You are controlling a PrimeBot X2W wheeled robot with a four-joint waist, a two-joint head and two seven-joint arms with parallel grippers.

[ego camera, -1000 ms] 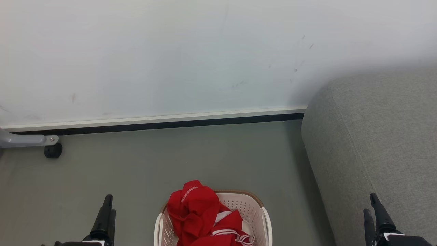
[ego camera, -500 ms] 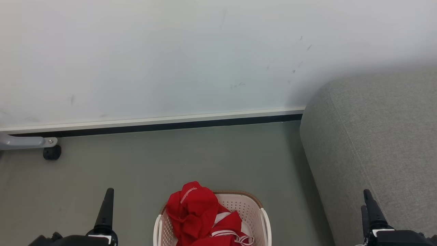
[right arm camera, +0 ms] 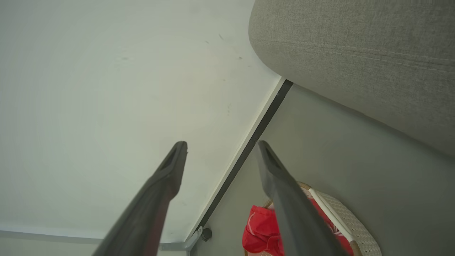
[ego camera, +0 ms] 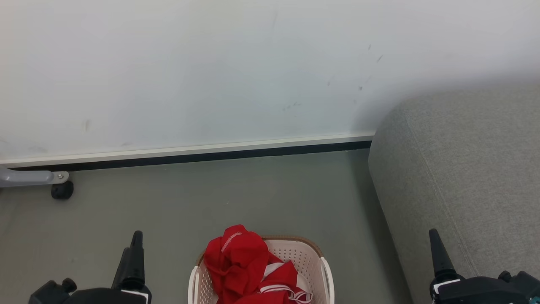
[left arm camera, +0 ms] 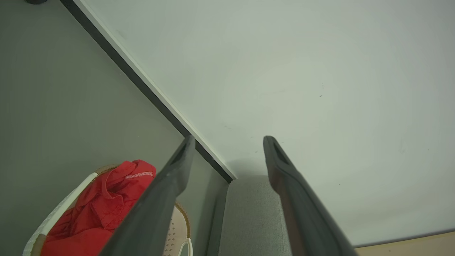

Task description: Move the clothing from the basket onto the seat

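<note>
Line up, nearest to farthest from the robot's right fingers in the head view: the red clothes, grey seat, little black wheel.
1. seat, just beside the right fingers.
2. clothing, in the basket to their left.
3. black wheel, far left by the wall.

My left tool (left arm camera: 229,139) spread open on nothing, red clothing (left arm camera: 106,206) heaped in the basket (left arm camera: 65,207) lower left, grey seat (left arm camera: 249,213) beyond, white wall (left arm camera: 320,71) above.
</note>
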